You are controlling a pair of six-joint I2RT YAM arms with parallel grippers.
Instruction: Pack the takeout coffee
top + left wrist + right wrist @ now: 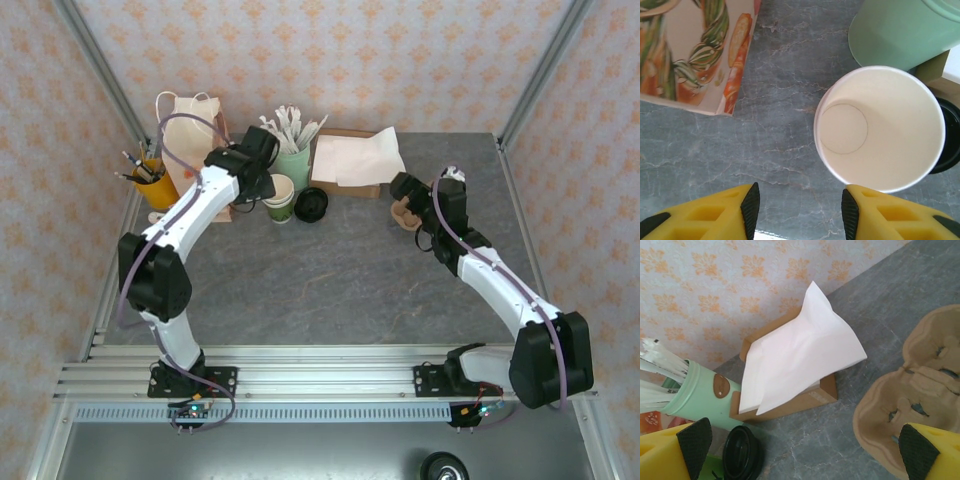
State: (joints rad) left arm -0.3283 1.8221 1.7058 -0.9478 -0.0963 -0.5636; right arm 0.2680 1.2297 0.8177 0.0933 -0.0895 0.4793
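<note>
The takeout coffee's dark green paper cup [280, 197] stands open at the back of the table, its cream inside [880, 130] empty. Its round black lid [311, 204] lies on the table just right of it, also seen in the right wrist view [742, 455]. My left gripper [264, 186] hovers at the cup's left side. In its wrist view the left gripper [800, 215] is open over bare table, the cup just ahead of its right finger. My right gripper [802, 450] is open and empty, facing the napkin box from the right.
A paler green cup of wrapped sticks [293, 162] stands behind the cup. A brown napkin box [350, 185] sits right of it, and a pulp cup carrier [405, 212] under the right gripper. A printed paper bag [190, 125] and a yellow pen cup [150, 185] stand at the back left.
</note>
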